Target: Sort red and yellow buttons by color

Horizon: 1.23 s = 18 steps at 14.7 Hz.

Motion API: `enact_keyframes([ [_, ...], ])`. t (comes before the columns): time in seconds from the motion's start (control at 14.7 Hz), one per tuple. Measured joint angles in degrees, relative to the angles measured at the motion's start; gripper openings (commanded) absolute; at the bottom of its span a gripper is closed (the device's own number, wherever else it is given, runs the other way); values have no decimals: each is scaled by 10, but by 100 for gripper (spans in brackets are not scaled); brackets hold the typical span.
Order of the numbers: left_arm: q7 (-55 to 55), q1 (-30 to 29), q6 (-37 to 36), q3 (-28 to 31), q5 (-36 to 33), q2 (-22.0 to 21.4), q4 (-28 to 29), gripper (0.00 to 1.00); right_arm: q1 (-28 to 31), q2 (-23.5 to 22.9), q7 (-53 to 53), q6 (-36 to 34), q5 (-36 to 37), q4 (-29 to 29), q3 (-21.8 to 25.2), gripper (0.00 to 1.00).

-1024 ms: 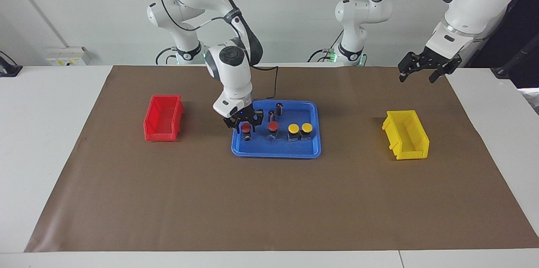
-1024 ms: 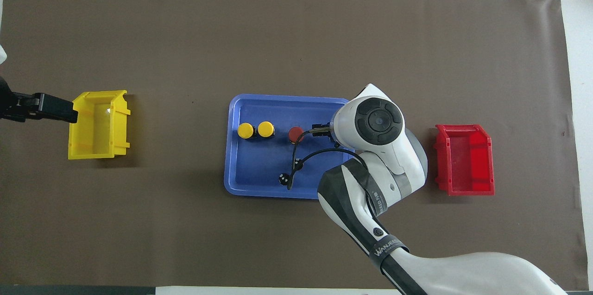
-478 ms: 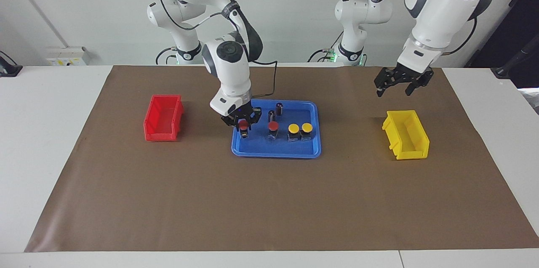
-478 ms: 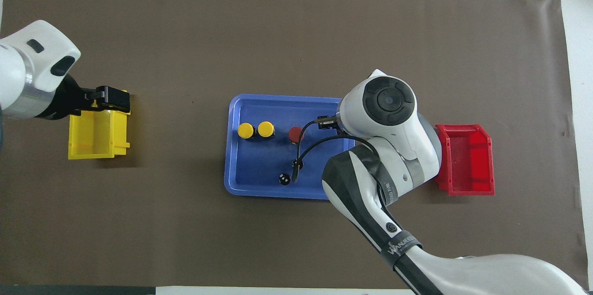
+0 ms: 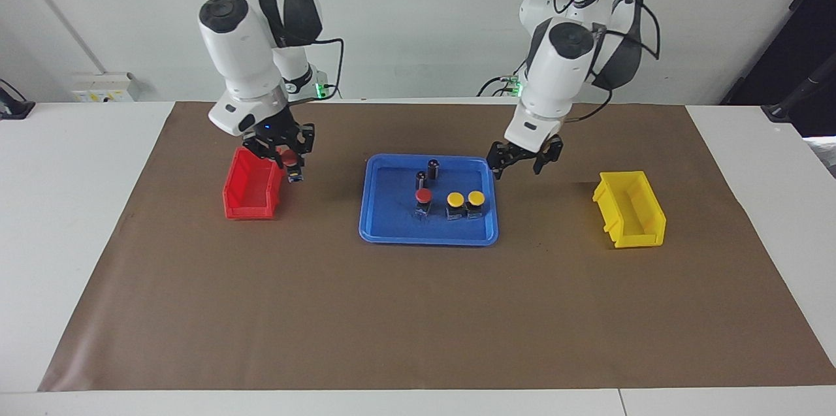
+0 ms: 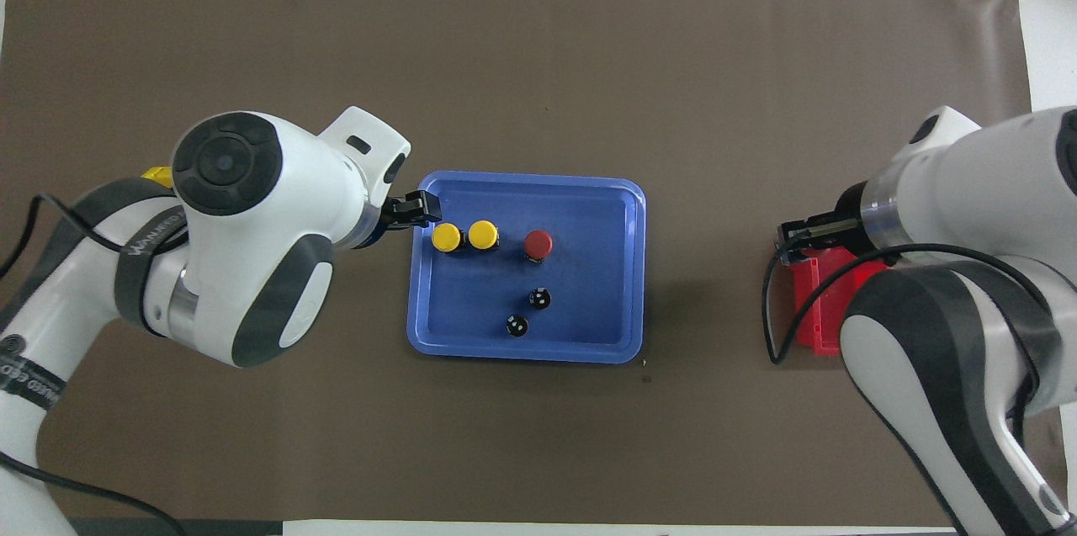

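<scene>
My right gripper point(image 5: 288, 161) is shut on a red button point(image 5: 287, 157) and holds it in the air over the edge of the red bin point(image 5: 251, 186) that faces the tray. In the overhead view the right gripper point(image 6: 791, 238) hides that button. A second red button point(image 5: 423, 196) point(image 6: 538, 244) and two yellow buttons point(image 5: 455, 200) point(image 5: 475, 198) stand in a row in the blue tray point(image 5: 428, 238). My left gripper point(image 5: 521, 162) is open and empty, in the air over the tray's edge at the left arm's end, beside the yellow buttons point(image 6: 446, 237) point(image 6: 483, 235).
Two dark cylinders point(image 5: 433, 166) point(image 5: 421, 178) stand in the tray nearer to the robots than the buttons. The yellow bin point(image 5: 630, 210) stands at the left arm's end of the brown mat; in the overhead view my left arm covers most of it.
My right gripper lifted a red button out of the tray and carried it over to the red bin's edge. My left gripper swung from the yellow bin to the tray's edge.
</scene>
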<state>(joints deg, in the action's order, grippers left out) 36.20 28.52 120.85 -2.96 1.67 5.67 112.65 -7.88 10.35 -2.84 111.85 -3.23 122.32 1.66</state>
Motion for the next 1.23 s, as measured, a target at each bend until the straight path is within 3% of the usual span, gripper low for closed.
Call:
enact_keyframes([
  [0.34, 24, 17, 40, 2, 0, 42, 6, 80, 92, 48, -90, 37, -7, 101, 4, 13],
  [0.82, 25, 19, 60, 2, 0, 48, 22, 79, 106, 42, -90, 109, -7, 184, 1, 13],
  [1.23, 25, 23, 68, 2, 0, 48, 28, 79, 106, 16, -90, 165, -7, 214, 0, 15],
])
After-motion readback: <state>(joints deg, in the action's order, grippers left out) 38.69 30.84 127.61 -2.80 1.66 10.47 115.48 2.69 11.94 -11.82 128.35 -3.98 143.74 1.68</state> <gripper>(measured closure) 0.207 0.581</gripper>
